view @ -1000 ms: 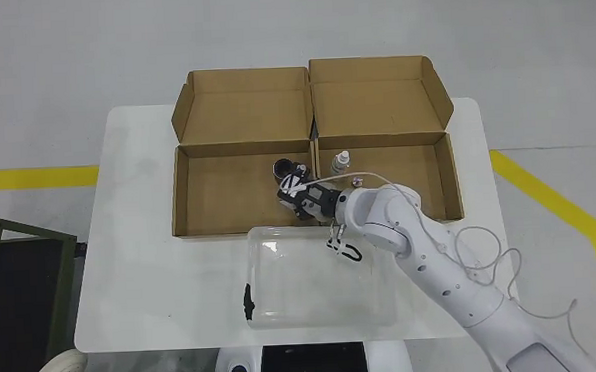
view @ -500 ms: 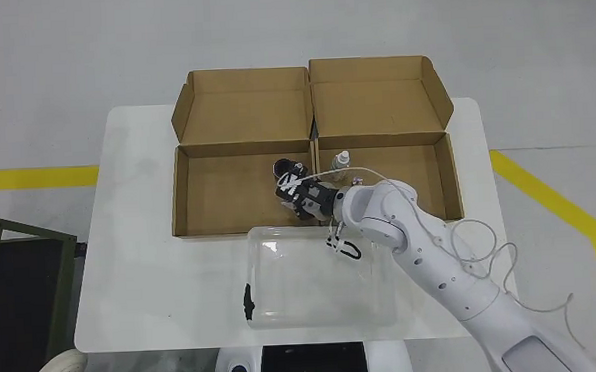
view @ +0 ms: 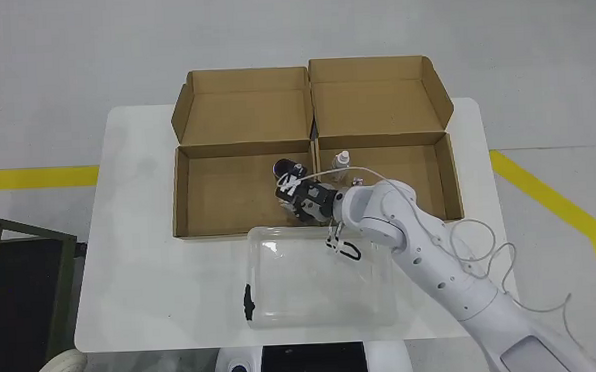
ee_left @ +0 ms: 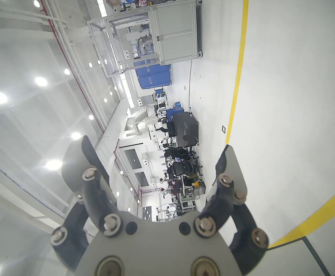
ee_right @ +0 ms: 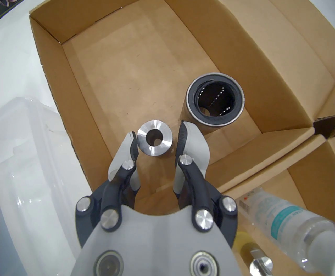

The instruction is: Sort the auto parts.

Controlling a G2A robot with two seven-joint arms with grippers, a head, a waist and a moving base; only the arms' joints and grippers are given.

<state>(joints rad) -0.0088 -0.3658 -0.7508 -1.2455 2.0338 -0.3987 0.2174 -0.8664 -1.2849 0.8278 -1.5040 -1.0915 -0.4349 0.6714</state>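
My right gripper hangs inside the left cardboard box, in its corner nearest the right box. A small steel bushing stands upright on the box floor between the open fingers. One pad touches it and a thin gap shows at the other. Just beyond it stands a larger black-rimmed linear bearing, also seen from above. From the top view the right gripper sits beside that bearing. My left gripper points out into the room, open with nothing between its fingers.
The right cardboard box holds a small clear bottle, which lies close to my right wrist next to a yellow and steel part. A clear plastic bin sits in front of the boxes, with a small black part at its left side.
My right gripper has moved slightly down. Nothing else has moved.
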